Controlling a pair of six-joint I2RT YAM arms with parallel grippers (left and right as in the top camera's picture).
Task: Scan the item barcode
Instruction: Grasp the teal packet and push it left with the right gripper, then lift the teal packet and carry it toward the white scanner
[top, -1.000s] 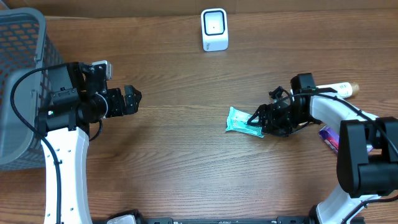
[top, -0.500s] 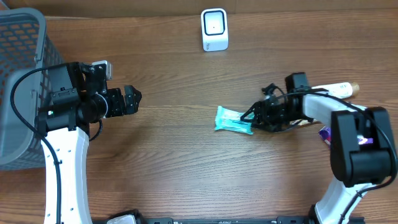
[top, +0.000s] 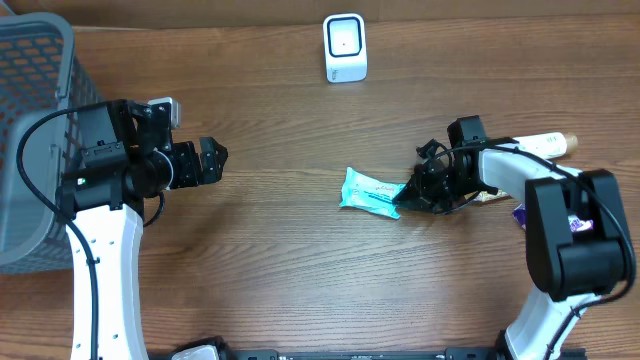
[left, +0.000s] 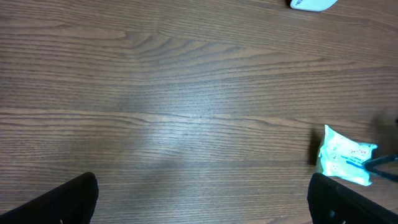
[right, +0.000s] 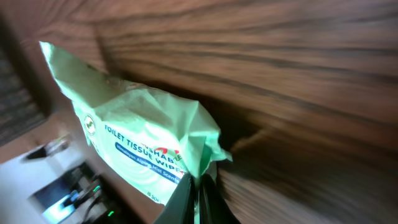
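Wood table (top: 290, 285); packet (right: 140, 134) reads "TISSUE WIPE".

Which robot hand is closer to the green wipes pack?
The right. The right gripper is pinching the wipes pack by its edge; the left gripper is open, far off on the pack's other side.

Mock checkout bench, wood-grain table (top: 290, 270), white barcode scanner (top: 345, 47), grey mesh basket (top: 35, 70) (shop-like lab setup)
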